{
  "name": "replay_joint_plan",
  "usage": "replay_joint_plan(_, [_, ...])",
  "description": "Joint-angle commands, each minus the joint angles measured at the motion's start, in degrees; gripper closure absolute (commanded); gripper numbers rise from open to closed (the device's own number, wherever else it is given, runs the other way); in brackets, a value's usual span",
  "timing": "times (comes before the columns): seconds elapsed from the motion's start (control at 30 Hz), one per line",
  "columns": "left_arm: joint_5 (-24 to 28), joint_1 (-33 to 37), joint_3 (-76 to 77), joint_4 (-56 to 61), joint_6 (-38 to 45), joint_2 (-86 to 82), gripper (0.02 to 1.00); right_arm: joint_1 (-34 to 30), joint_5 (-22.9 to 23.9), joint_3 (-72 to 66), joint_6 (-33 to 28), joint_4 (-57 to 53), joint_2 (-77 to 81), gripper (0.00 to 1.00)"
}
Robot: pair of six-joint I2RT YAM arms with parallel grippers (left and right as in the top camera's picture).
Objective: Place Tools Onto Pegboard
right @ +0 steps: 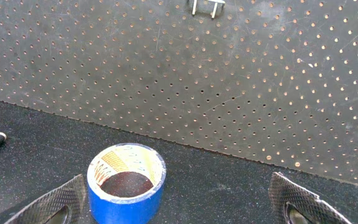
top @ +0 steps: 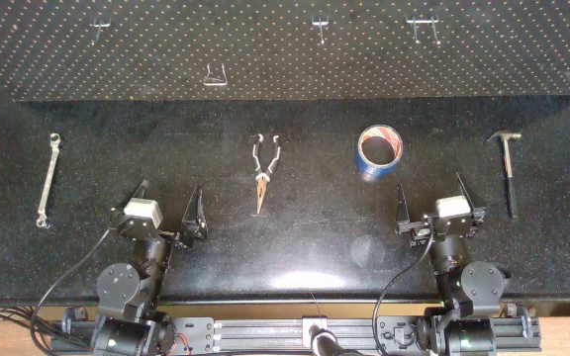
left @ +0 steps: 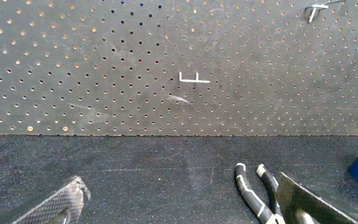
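Right wrist view: blue tape roll point(right: 127, 205), tan-lined

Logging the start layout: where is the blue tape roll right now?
In the top view the blue tape roll sits on the table right of centre, between the pliers and the hammer, just ahead of the right gripper.

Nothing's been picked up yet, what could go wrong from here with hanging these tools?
The pliers lie flat, so the open left hand may scrape the table or slip off thin handles. The tape roll is wide; the right hand could nudge it away. The hooks are small, so a tool might miss and fall.
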Motion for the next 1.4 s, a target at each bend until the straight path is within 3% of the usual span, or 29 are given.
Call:
replay_joint_plan(0.03, [0.66,-0.17,-0.04,-0.61,0.92,-0.79,0.025,0.35,-0.37,-0.35,-0.57,-0.09,-0.37,0.036])
replay_joint_plan(0.43, [0.22,0.39,-0.04,-0.48,0.83,-0.52,0.023,0.35,-0.35,-0.35,-0.57,-0.09,-0.37,0.036])
replay_joint_plan(0.47, [1.62,1.66,0.07,-0.83,0.50,1.57,0.025,0.35,-0.35,-0.35,-0.57,-0.09,-0.37,0.036])
replay_joint_plan(0.5, [8.94,7.67,3.06,-6.14,-6.38,5.49,0.025,0.35,-0.35,-0.35,-0.57,-0.09,-0.37,0.036])
replay_joint_plan(0.57, [23.15,20.81,18.62,-30.10,-10.54,14.40,0.025,0.35,-0.35,-0.35,-0.57,-0.09,-0.37,0.036])
replay_joint_plan(0.6, [23.98,25.46,27.67,-41.97,-10.45,20.76,0.025,0.35,-0.35,-0.35,-0.57,-0.09,-0.37,0.036])
replay_joint_plan(0.63, [20.31,32.28,42.01,-54.25,-3.65,35.39,0.025,0.35,-0.35,-0.35,-0.57,-0.09,-0.37,0.036])
replay_joint_plan(0.67, [20.35,36.57,50.29,-54.53,5.31,49.70,0.025,0.35,-0.35,-0.35,-0.57,-0.09,-0.37,0.034])
replay_joint_plan(0.7, [20.28,39.60,56.81,-56.08,24.39,62.14,0.025,0.35,-0.35,-0.35,-0.57,-0.09,-0.37,0.036])
replay_joint_plan(0.73, [15.30,43.56,62.20,-56.81,43.71,73.46,0.025,0.35,-0.37,-0.35,-0.57,-0.09,-0.37,0.036])
replay_joint_plan(0.77, [8.76,46.88,62.97,-56.17,50.49,78.18,0.023,0.35,-0.35,-0.35,-0.57,-0.09,-0.37,0.036])
replay_joint_plan(0.8, [8.02,49.90,62.97,-55.78,55.06,82.03,0.025,0.35,-0.35,-0.35,-0.57,-0.09,-0.37,0.036])
replay_joint_plan(0.93, [8.04,55.34,62.99,-48.61,60.76,91.34,0.025,0.35,-0.35,-0.35,-0.57,-0.09,-0.37,0.036])
replay_joint_plan(1.1, [7.02,55.34,73.29,-49.57,55.93,103.65,0.018,0.35,-0.35,-0.35,-0.57,-0.09,-0.37,0.036])
replay_joint_plan(1.3, [6.82,55.23,73.85,-46.82,53.99,111.30,0.023,0.35,-0.35,-0.35,-0.57,-0.09,-0.37,0.036])
replay_joint_plan(1.4, [2.51,55.23,73.83,-45.33,50.95,112.76,0.051,0.35,-0.35,-0.35,-0.57,-0.09,-0.37,0.036])
